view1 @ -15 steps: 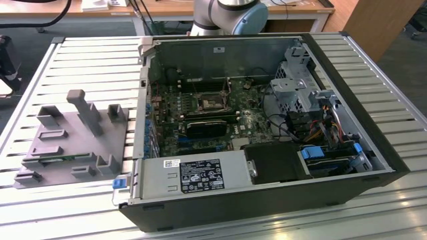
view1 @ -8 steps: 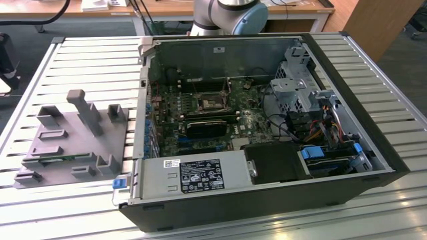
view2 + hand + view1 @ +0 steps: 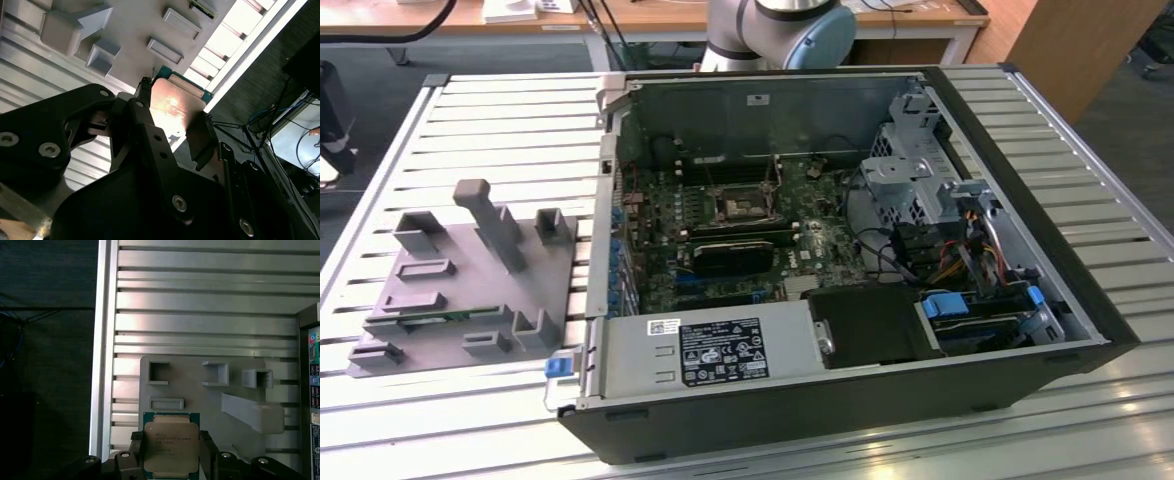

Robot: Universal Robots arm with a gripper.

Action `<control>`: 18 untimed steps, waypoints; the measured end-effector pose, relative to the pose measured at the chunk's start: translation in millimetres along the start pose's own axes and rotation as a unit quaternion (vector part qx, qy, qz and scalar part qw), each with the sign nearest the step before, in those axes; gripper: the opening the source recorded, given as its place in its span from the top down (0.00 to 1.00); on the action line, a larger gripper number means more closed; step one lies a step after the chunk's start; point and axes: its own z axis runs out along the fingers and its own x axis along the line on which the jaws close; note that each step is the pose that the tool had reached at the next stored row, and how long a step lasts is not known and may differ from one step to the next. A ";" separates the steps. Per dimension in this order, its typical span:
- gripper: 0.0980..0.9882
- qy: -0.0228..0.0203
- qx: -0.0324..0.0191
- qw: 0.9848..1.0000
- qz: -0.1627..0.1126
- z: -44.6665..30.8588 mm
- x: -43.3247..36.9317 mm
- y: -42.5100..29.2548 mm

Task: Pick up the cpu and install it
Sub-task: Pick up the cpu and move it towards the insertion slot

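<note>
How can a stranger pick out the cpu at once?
Start at the grey fixture plate on the slatted table. Over it, the black gripper clamps the cpu, a flat square chip. Only it has a silver metal top and green edge.

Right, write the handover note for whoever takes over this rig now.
Gripper: shut on the flat square silver-grey cpu, gripped by two opposite edges, as both wrist views show.
Cpu: held in the air over the grey plastic fixture plate, not resting on it.
Done: pickup.
Left: install. The cpu is not yet in the black metal-framed motherboard socket inside the open black computer case.
</note>
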 end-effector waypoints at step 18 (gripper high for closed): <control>0.51 0.000 0.000 1.000 0.000 -12.4 0.0 1.2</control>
